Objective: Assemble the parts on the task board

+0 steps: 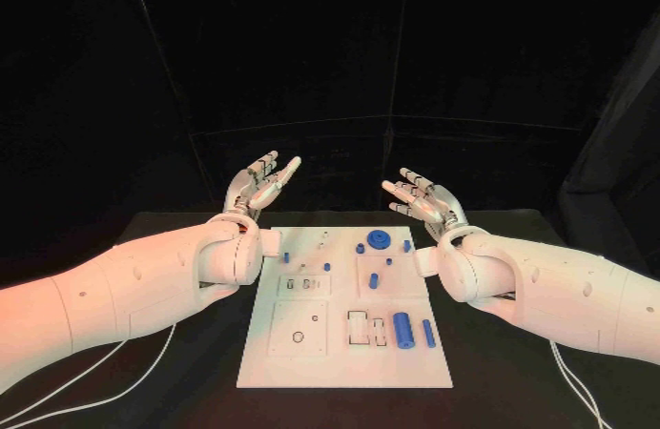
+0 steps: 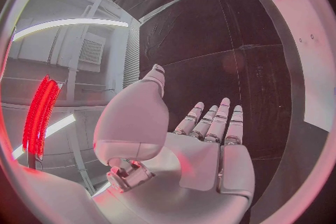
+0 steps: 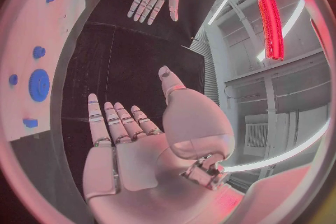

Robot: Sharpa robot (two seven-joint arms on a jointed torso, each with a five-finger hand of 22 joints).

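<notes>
On the white task board (image 1: 344,362) the blue parts (image 1: 403,329) lie loose, so the job looks barely begun, with left hand (image 1: 261,186) and right hand (image 1: 422,198) spread above, holding nothing

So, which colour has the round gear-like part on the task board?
Blue: the round gear-like part on the white task board shows best in the right wrist view.

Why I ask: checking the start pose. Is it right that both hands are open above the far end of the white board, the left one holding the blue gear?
Not quite. The left hand holds nothing; the head view shows the blue gear lying on the white board. The right hand is open too.
</notes>
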